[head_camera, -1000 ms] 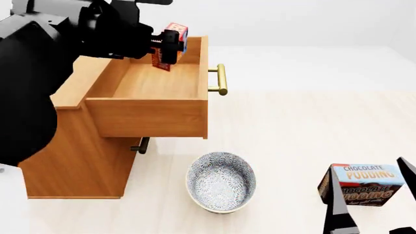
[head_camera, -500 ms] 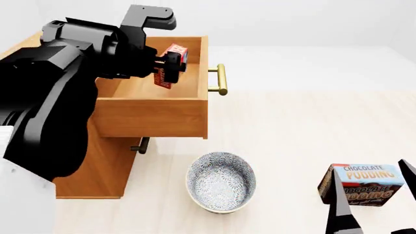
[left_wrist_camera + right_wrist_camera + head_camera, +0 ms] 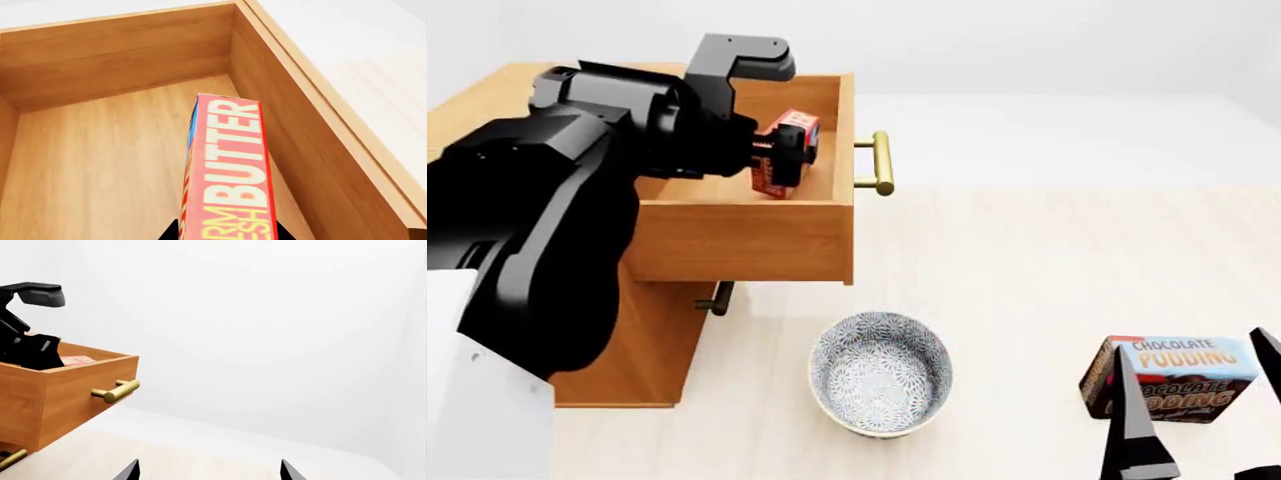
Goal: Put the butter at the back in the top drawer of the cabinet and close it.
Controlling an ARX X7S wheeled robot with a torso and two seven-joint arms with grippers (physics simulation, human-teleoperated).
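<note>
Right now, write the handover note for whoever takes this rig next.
Left gripper: shut on the butter, held inside the open top drawer near its front wall, not released.
Right gripper: open, holding nothing, raised well above the table in front of the chocolate pudding box.
Done: drawer pulled out, butter carried over it.
Left: release the butter, withdraw the arm, push the drawer into the cabinet by its handle.
The bowl plays no part.
</note>
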